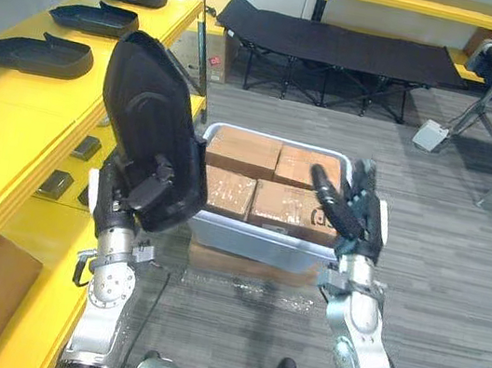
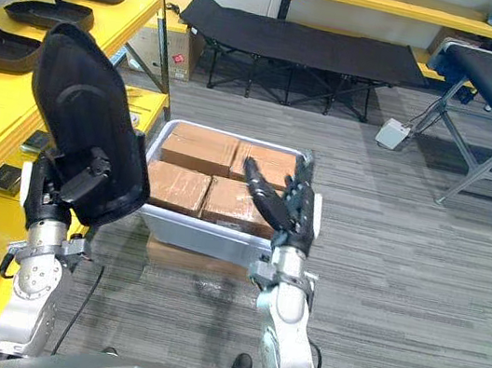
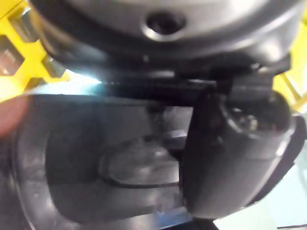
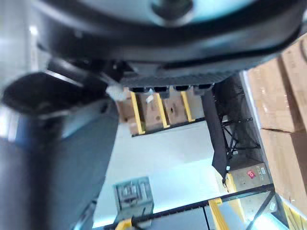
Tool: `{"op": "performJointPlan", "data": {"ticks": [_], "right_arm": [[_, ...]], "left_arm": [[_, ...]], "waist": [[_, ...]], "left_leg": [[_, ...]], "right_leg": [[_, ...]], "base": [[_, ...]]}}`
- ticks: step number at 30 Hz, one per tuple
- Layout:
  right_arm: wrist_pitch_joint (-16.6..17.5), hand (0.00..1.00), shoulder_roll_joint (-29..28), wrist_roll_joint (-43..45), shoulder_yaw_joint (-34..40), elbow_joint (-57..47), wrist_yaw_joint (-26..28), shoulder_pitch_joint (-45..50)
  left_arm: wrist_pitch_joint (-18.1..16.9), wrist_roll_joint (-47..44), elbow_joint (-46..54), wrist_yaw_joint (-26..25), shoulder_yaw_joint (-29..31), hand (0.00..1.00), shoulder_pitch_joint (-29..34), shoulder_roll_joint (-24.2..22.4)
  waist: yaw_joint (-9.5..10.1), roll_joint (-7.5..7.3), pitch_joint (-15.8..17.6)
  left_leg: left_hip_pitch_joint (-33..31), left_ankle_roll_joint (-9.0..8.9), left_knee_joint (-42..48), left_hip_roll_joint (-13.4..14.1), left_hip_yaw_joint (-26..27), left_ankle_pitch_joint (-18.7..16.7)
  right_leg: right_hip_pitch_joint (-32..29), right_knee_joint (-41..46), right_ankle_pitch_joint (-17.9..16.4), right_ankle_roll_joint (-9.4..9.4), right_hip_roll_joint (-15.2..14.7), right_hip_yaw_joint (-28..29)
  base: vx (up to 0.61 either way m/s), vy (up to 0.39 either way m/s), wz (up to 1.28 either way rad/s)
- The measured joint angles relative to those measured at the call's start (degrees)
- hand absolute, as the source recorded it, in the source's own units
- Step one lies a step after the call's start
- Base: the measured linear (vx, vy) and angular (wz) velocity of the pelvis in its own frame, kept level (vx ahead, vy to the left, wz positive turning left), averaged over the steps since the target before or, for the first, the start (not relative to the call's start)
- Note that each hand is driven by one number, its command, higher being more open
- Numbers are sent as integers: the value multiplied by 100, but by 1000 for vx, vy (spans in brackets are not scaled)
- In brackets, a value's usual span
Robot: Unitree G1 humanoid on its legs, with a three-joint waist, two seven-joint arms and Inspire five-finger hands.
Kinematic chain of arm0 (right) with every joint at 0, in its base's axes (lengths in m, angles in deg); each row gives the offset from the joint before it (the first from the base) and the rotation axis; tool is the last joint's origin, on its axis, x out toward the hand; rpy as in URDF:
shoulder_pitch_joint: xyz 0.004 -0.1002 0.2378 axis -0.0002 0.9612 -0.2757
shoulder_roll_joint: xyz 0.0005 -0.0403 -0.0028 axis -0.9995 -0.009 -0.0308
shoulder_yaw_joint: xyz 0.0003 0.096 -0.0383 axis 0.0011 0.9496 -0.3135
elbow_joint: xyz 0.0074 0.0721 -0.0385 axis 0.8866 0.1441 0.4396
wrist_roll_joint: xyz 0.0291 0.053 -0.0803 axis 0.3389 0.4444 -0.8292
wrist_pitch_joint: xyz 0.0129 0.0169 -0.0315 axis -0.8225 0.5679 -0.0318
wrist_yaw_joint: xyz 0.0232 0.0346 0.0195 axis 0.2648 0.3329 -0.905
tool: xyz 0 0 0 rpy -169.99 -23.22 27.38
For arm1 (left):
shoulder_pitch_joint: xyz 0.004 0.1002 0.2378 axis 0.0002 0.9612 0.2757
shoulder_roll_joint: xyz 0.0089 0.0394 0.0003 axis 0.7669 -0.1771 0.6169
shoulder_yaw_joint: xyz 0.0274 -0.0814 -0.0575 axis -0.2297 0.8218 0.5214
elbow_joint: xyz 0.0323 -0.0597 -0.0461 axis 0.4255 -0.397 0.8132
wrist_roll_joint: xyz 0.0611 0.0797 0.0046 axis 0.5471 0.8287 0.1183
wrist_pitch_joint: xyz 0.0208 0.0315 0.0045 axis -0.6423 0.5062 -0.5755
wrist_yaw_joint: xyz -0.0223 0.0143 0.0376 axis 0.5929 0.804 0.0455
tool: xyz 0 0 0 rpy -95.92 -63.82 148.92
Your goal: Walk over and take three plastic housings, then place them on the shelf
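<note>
Housing (image 1: 149,111) in left hand (image 1: 119,205) | right hand (image 1: 354,216) fingers straight | carton (image 1: 282,204) print illegible

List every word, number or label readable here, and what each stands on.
None can be read.
Dark print on a cardboard box in the bin, beside the right hand: too blurred.
Red label on the carton by the shelf's far end: too small.
The housing in the left hand: no print visible.
</note>
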Motion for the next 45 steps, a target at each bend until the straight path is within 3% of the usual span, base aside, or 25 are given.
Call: {"op": "performJointPlan", "data": {"ticks": [5,9,12,15,19,25,30,35,36,37,38,39,41,45], "right_arm": [[28,100,-5,257,329,218,419,481],[-110,100,40,-554,374,332,243,569],[-376,100,63,-679,254,329,67,570],[-627,100,69,-687,89,330,-58,572],[-696,100,67,-660,-16,389,-251,518],[-684,100,-4,-274,-1,1167,-583,-109],[-674,100,-29,-287,-26,1361,-147,-351],[-580,100,-86,-311,-479,1840,208,-858],[-576,100,-89,-462,-613,1899,203,-987],[-558,100,-86,-737,-646,1896,177,-1025],[-548,100,-68,-825,-648,1901,163,-1042],[-548,100,44,-944,-716,1908,150,-1073],[-545,100,52,-979,-839,1907,172,-1139],[-512,100,-57,-977,-889,1902,289,-1178]], "left_arm": [[-157,292,-11,-301,87,0,26,-77],[-191,277,142,221,77,0,180,-52],[-190,162,360,537,41,0,443,-38],[-190,-710,519,526,75,0,676,-61],[-190,-1137,725,376,264,0,755,-258],[-192,-1341,1155,42,855,0,935,-528],[-190,-1338,1401,-136,1287,0,1323,-747],[-217,-1718,1400,186,1823,0,1956,-1047],[-292,-1916,1399,401,1877,0,2110,-1133],[-324,-2037,1397,650,1887,0,2129,-1153],[-372,-2038,1388,798,1855,0,2126,-1155],[-525,-2044,1380,1066,1763,0,2204,-1145],[-692,-2101,1386,1205,1761,0,2270,-1131],[-795,-2233,1566,1425,1528,0,2254,-1104]], "waist": [[-52,91,-69],[-45,101,-81],[-31,102,-84],[-21,131,-100],[46,135,-108],[356,219,-142],[714,237,-140],[1137,265,-118],[1170,260,-115],[1158,262,-92],[1150,259,-74],[1250,312,-57],[1333,314,-52],[1299,204,158]], "left_leg": [[30,-7,2,0,88,-2],[95,15,20,0,195,-73],[88,40,95,3,245,-145],[67,49,189,9,252,-215],[-61,56,252,7,65,-223],[-363,81,334,-9,-555,-169],[-653,73,408,-103,-1451,-92],[-824,106,390,-285,-2264,30],[-946,223,374,-332,-2311,121],[-1088,476,369,-326,-2115,254],[-1124,567,360,-288,-1935,368],[-1110,399,250,-267,-1729,605],[-1094,258,171,-339,-1730,683],[-986,283,149,-433,-1468,653]], "right_leg": [[-32,28,34,36,6,80],[-34,17,29,40,12,164],[-56,-1,5,12,16,222],[-40,0,1,18,15,240],[4,4,-27,19,-8,74],[217,28,-97,74,-42,-537],[652,29,-260,154,-50,-1422],[1192,32,-477,280,-55,-2332],[1349,40,-551,317,-63,-2675],[1515,136,-680,350,-93,-3091],[1585,234,-730,397,-119,-3293],[1698,500,-890,513,-242,-3559],[1691,593,-938,532,-341,-3581],[1587,682,-944,539,-559,-3303]], "base": [[39,17,-8],[11,13,-12],[-3,10,-11],[3,8,-4],[2,9,24],[6,4,49],[15,-4,89],[11,-30,94],[17,-55,160],[13,-27,178],[29,26,189],[53,87,117],[60,151,40],[-11,93,-25]]}}
